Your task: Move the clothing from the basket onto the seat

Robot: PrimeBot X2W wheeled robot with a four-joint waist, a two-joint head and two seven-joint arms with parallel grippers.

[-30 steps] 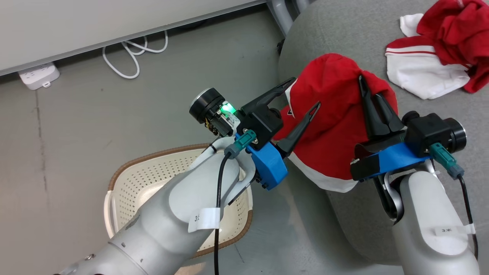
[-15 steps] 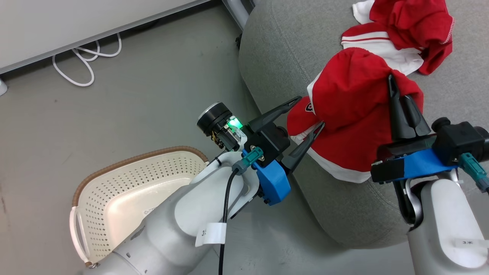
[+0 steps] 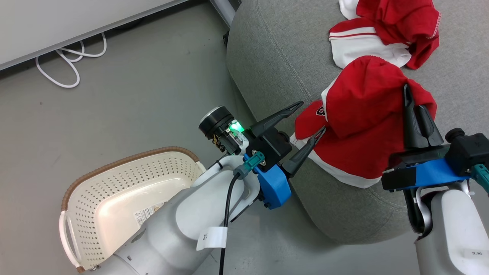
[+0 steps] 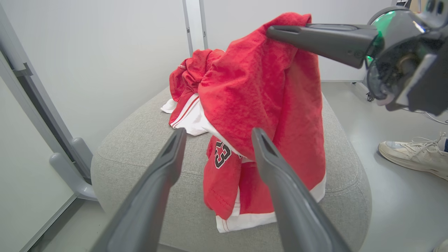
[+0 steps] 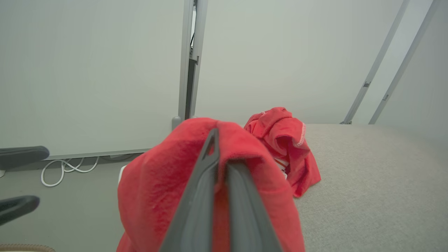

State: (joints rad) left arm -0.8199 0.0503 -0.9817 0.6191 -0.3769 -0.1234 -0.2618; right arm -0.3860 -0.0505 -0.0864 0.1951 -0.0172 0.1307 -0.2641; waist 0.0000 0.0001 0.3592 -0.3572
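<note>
My right gripper [image 3: 413,102] is shut on a red garment [image 3: 363,114] of the clothing, which hangs from its fingers over the near edge of the grey seat [image 3: 275,57]. In the right wrist view the garment [image 5: 157,182] drapes over my closed right gripper [image 5: 221,154]. A second red-and-white garment [image 3: 386,30] lies bunched on the seat behind it. My left gripper [image 3: 311,117] stands open beside the hanging garment [image 4: 259,87], holding nothing. The cream basket [image 3: 126,162] sits on the floor at lower left, partly hidden by my left arm, with no clothing showing in it.
A white cable [image 3: 65,57] lies coiled on the grey floor by the wall. A person's pale shoe [image 4: 413,154] stands on the floor beside the seat. A grey frame foot [image 4: 70,168] rises next to the seat's far corner.
The head camera has shifted. My right gripper has carried the red garment farther over the seat, closer to the garment lying there. My left gripper stays open.
</note>
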